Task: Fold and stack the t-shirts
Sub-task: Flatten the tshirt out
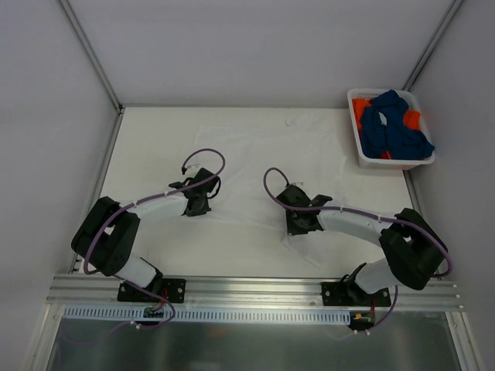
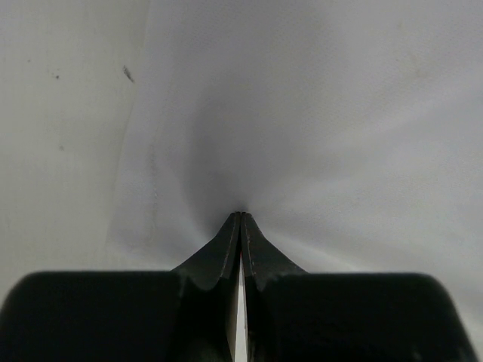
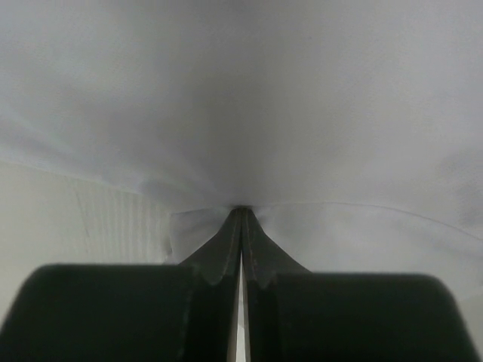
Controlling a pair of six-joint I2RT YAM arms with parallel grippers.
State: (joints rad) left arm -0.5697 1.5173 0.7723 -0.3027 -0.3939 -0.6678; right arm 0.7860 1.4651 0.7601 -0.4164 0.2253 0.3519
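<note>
A plain white t-shirt (image 1: 255, 147) lies spread over the middle of the table, hard to tell from the table top. My left gripper (image 1: 198, 207) is down at its near left edge, jaws shut on the cloth. In the left wrist view creases in the white t-shirt (image 2: 317, 113) run out from the closed left gripper (image 2: 241, 215). My right gripper (image 1: 298, 227) pinches the shirt's near right edge. The right wrist view shows the right gripper (image 3: 241, 210) shut on a hem of the white t-shirt (image 3: 264, 98). Dark blue t-shirts (image 1: 394, 127) and orange t-shirts (image 1: 359, 108) are heaped at the back right.
A white plastic basket (image 1: 362, 158) at the back right corner holds the blue and orange heap. Grey walls and metal frame posts (image 1: 93, 54) close in the table on three sides. Bare table (image 2: 60, 113) shows left of the shirt.
</note>
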